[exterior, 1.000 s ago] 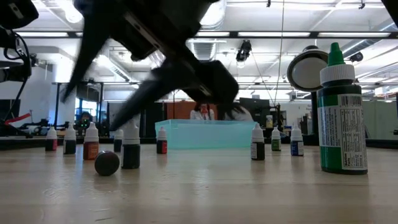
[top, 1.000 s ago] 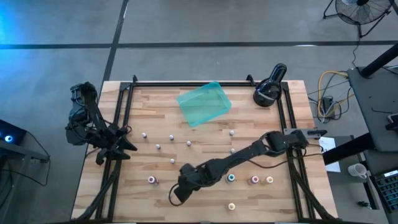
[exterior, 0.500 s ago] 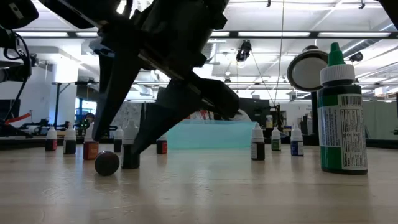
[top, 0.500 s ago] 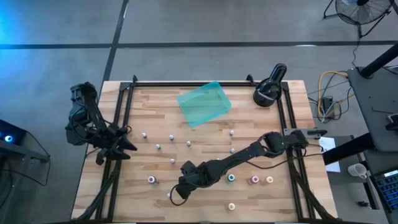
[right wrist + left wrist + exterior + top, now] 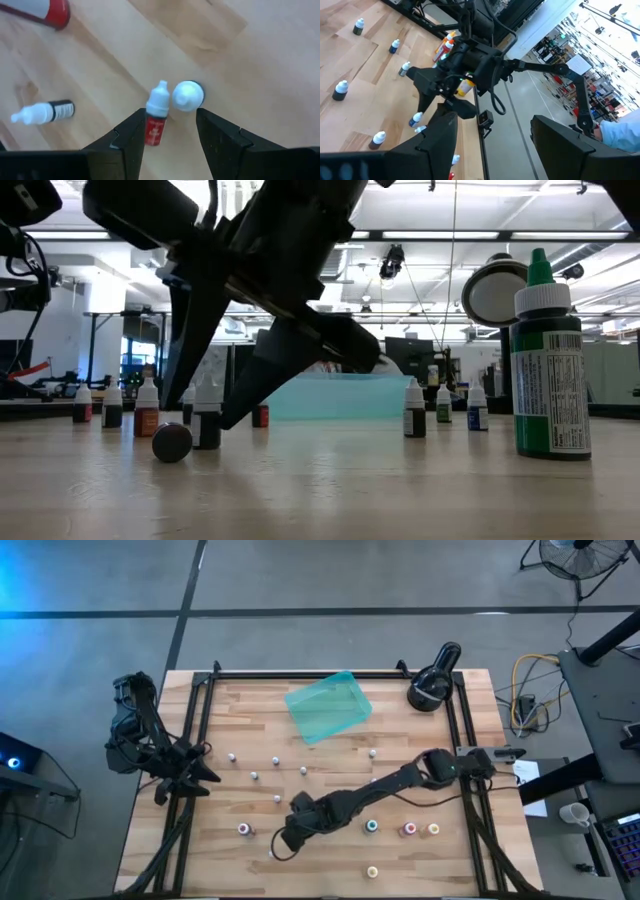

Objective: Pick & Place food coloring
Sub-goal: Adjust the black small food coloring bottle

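Note:
Small white-capped food coloring bottles stand scattered over the wooden table [image 5: 330,802], among them a teal one [image 5: 372,826] and a pink one [image 5: 409,830]. My right gripper [image 5: 283,843] reaches to the near middle, slanting down and open. A red bottle [image 5: 156,122] lies on its side between its fingers [image 5: 127,137]; I cannot tell whether either finger touches it. Just beside it another bottle [image 5: 187,95] stands upright, the red one's round bottom [image 5: 172,442] showing in the low view. My left gripper [image 5: 205,768] waits open at the table's left edge.
A teal tray [image 5: 328,706] sits at the far middle, with a black lamp-like device [image 5: 432,685] at the far right. A green bottle [image 5: 548,370] stands close to the low camera. One more bottle [image 5: 42,112] stands upright near my right gripper.
My right gripper has come down toward the table and tipped steeper. Its fingers now stand on either side of the lying red bottle. The bottles have not moved.

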Robot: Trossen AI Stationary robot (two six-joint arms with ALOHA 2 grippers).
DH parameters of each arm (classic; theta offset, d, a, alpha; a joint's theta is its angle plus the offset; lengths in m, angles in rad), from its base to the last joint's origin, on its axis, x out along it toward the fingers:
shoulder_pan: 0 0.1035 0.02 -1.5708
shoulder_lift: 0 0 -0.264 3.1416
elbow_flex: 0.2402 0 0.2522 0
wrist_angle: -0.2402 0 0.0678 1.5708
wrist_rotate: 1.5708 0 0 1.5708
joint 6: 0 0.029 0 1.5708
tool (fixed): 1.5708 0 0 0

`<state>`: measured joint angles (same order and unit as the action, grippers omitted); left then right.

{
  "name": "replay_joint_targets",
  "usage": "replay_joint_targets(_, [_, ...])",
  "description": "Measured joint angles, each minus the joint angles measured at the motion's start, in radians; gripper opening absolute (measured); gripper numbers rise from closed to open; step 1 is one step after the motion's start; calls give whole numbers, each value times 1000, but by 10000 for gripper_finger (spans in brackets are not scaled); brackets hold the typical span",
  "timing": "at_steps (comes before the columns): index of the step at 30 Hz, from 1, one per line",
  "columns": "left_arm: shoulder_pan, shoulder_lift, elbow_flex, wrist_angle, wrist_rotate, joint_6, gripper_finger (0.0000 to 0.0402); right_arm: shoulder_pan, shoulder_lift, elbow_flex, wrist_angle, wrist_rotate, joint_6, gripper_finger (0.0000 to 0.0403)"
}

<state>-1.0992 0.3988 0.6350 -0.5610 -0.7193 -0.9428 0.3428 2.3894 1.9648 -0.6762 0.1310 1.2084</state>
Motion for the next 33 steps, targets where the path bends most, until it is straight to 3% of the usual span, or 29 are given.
replay_joint_targets(19, [0,0,0,-1,0,0,225,-63,-3,5,-12,-1,-98,166])
replay_joint_targets(25, [0,0,0,-1,0,0,225,-95,-4,67,-14,6,-254,166])
replay_joint_targets(29, [0,0,0,-1,0,0,225,-120,-7,126,-31,66,-359,166])
replay_joint_targets(33, [0,0,0,-1,0,0,225,-131,-7,162,-28,-22,-443,166])
